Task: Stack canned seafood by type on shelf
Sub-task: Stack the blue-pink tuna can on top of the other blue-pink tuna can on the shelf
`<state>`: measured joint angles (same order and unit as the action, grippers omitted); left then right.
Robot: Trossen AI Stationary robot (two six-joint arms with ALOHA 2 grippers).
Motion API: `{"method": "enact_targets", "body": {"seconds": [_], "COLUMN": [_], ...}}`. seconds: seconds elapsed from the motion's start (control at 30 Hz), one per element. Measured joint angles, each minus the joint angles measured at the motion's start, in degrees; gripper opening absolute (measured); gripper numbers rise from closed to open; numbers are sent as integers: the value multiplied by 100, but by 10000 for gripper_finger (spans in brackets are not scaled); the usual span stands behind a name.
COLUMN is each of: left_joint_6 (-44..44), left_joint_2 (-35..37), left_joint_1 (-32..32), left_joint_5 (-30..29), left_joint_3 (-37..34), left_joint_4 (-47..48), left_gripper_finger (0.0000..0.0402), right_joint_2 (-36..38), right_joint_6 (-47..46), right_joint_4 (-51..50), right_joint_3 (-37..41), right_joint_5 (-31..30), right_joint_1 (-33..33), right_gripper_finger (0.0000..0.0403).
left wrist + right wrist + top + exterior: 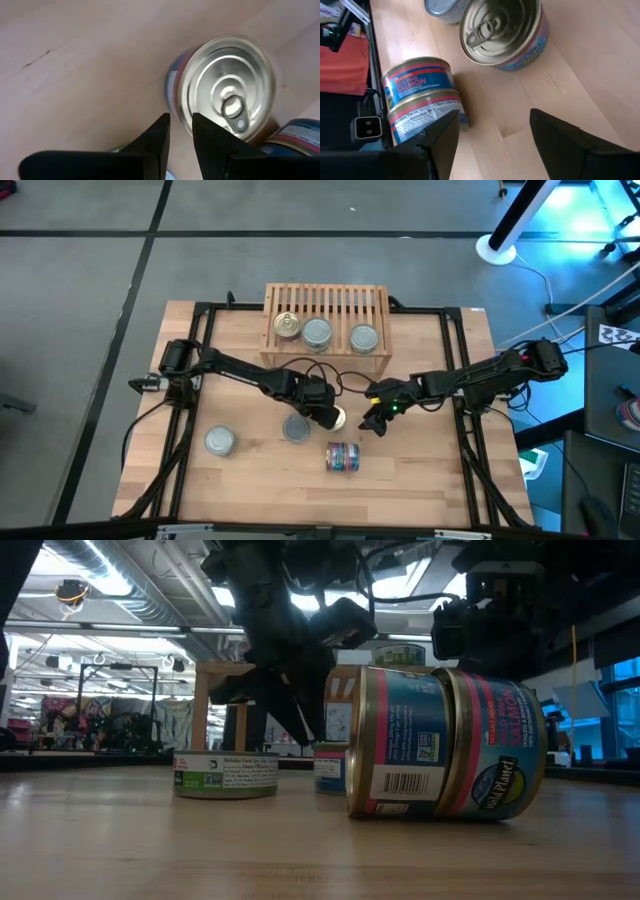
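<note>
L end effector [180, 132] over worktop [260, 480] centre, fingers nearly shut, nothing between, tips just beside blue-red tin [225, 87]. R end effector [492, 135] open, empty, near same tin. Shelf [327, 305] at back w/ 3 tins on top. 2 stacked tins [343, 457] on side, front centre.
</note>
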<state>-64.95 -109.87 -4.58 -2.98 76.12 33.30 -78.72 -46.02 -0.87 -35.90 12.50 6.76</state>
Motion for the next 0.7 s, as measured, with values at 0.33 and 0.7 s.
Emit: {"method": "enact_targets", "body": {"seconds": [0.33, 0.7], "left_joint_6": [26, 25], "left_joint_2": [-216, -218], "left_joint_1": [2, 13], "left_joint_5": [273, 310], "left_joint_3": [8, 15], "left_joint_4": [-350, -216], "left_gripper_finger": [76, 76], "right_joint_2": [-13, -394], "right_joint_6": [128, 121], "right_joint_4": [88, 98], "right_joint_3": [-4, -4], "right_joint_5": [-98, -241], "right_joint_1": [0, 0], "right_gripper_finger": [244, 244]}}
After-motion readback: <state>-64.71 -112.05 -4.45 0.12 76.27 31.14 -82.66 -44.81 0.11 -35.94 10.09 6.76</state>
